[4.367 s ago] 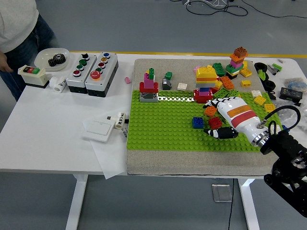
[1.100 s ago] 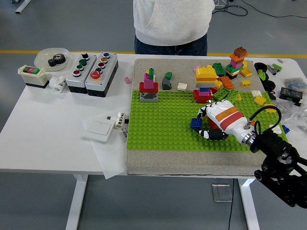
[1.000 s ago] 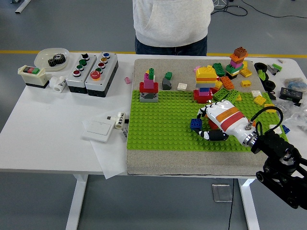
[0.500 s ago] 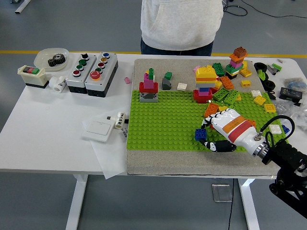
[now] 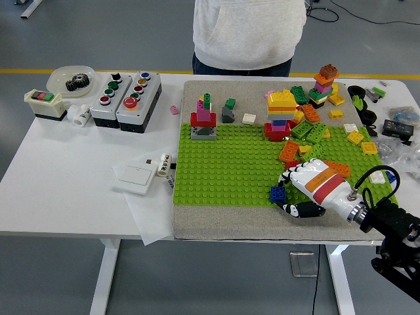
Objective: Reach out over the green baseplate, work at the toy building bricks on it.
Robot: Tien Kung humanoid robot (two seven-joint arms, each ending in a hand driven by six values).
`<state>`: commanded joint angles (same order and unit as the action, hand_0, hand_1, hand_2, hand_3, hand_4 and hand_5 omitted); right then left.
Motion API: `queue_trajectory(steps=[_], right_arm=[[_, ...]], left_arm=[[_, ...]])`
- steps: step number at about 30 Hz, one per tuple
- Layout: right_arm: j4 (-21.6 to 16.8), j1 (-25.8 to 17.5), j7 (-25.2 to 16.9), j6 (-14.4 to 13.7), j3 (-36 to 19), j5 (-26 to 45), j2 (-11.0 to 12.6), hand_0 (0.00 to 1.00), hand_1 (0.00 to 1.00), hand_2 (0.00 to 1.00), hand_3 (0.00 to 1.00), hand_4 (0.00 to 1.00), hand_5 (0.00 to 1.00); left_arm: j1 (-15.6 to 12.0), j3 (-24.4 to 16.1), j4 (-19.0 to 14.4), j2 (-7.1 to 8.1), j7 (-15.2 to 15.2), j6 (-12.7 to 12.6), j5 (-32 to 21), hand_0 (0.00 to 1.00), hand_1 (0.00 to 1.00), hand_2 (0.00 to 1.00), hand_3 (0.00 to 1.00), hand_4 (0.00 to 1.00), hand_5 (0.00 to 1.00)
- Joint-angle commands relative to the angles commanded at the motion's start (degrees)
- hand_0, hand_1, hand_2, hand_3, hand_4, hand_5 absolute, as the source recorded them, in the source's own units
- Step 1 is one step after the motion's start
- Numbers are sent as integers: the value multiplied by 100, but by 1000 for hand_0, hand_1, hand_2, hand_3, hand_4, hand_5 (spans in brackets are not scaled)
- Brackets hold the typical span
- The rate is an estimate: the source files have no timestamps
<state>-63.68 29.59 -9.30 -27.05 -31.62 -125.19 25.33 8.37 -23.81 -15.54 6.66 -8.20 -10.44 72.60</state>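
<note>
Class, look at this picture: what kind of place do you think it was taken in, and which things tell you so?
Probably a robotics lab or test workspace: a robot hand works at toy bricks on a green baseplate, push-button control boxes sit on the white table, and cables lie on the bare floor.

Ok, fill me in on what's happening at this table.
The robot's right hand is reaching over the near right part of the green baseplate, its fingers curled at a small blue brick near the plate's front edge. Whether the brick is gripped or just touched is hard to tell. Other loose bricks lie piled along the plate's far right, and a small red and pink stack stands at its far left. A person stands at the far side, hands out of view. The left arm is not visible.
</note>
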Motion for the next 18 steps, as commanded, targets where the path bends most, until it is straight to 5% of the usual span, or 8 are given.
queue_trajectory(steps=[18], right_arm=[[164,17,19,26,-93,-95,-104,267,449,545,518,712,451]], left_arm=[[1,29,-3,4,8,7,-38,687,656,721,618,668,695]])
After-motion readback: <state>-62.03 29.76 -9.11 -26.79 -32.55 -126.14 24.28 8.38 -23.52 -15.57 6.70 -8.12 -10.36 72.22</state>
